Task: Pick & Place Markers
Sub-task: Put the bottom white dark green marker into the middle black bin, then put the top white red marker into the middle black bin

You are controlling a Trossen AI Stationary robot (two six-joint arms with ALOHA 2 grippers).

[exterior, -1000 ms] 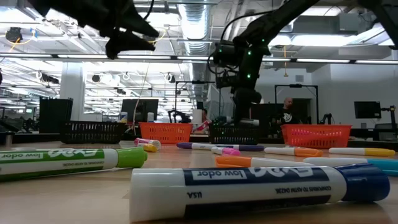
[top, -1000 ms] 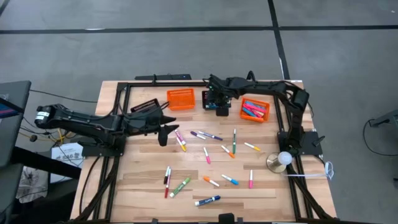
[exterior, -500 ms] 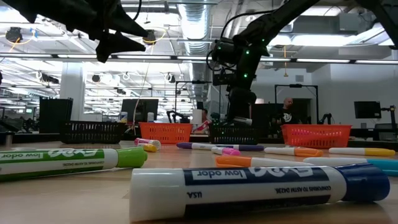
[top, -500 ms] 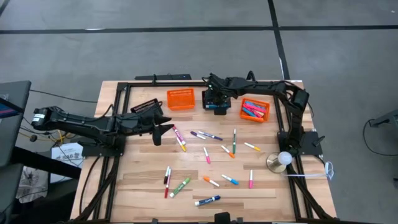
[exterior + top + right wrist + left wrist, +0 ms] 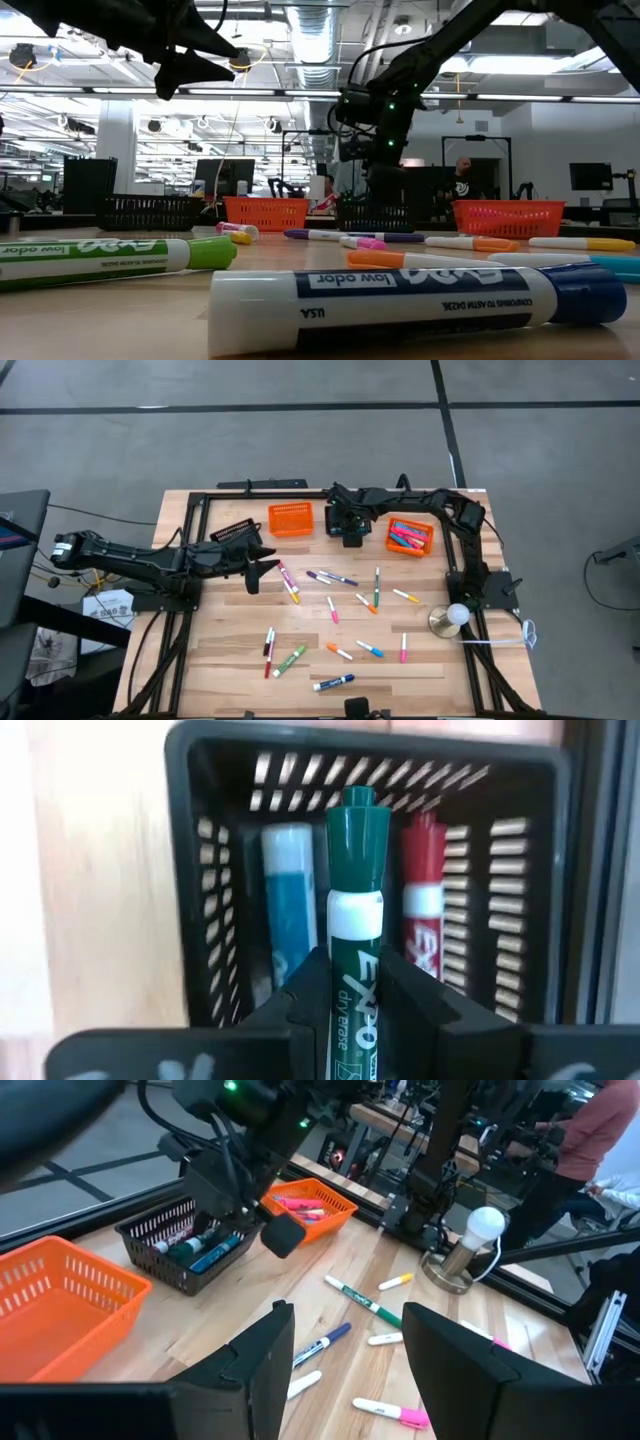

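Many markers (image 5: 340, 600) lie loose on the wooden table. My right gripper (image 5: 355, 982) is at the far middle, over a black mesh basket (image 5: 200, 870), shut on a green-capped marker (image 5: 355, 870). A blue marker (image 5: 288, 890) and a red marker (image 5: 425, 890) lie in that basket. In the high view my right gripper (image 5: 350, 525) covers this basket. My left gripper (image 5: 262, 568) hangs open above the table's left middle, with nothing between its fingers (image 5: 270, 1350). My right gripper pinches the green marker by its white barrel (image 5: 355, 965) between its two fingers. The fingers point steeply down and the marker lies along them. Its green cap (image 5: 356, 840) sticks out past the fingertips, down toward the black basket's inside.
An empty orange basket (image 5: 291, 518) stands left of the black one, and an orange basket (image 5: 410, 535) holding markers stands to its right. Another black basket (image 5: 235, 532) sits by my left arm. A small lamp (image 5: 450, 618) stands near the right edge.
My right gripper has gone down toward the black basket, still shut on the green marker.
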